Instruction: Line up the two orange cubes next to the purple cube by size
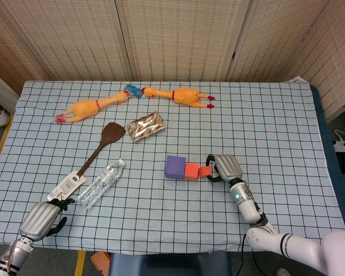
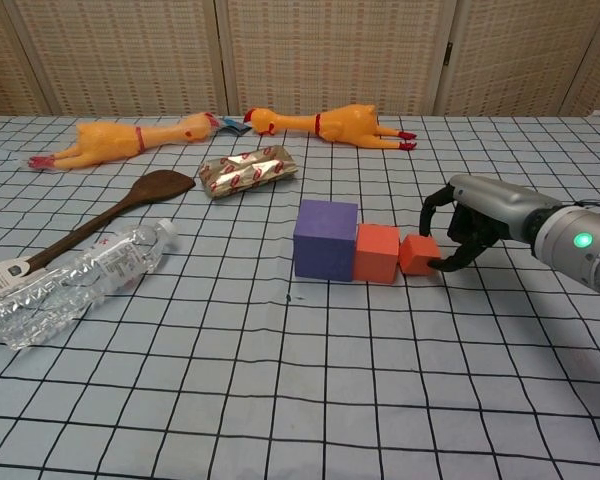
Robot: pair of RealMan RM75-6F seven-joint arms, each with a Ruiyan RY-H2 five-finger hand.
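Note:
The purple cube point(image 1: 175, 167) point(image 2: 325, 239) stands mid-table with the larger orange cube point(image 1: 191, 171) point(image 2: 377, 253) touching its right side. The small orange cube point(image 1: 204, 172) point(image 2: 418, 254) sits right against the larger one, in line with both. My right hand point(image 1: 225, 167) point(image 2: 471, 223) grips this small cube, fingers curled around its far and near sides. My left hand point(image 1: 42, 219) hovers at the table's front left corner with its fingers curled in, holding nothing; only the head view shows it.
A plastic bottle point(image 2: 75, 274) and a wooden spatula point(image 2: 100, 222) lie at the left. A foil packet point(image 2: 248, 171) and two rubber chickens point(image 2: 125, 137) point(image 2: 325, 124) lie toward the back.

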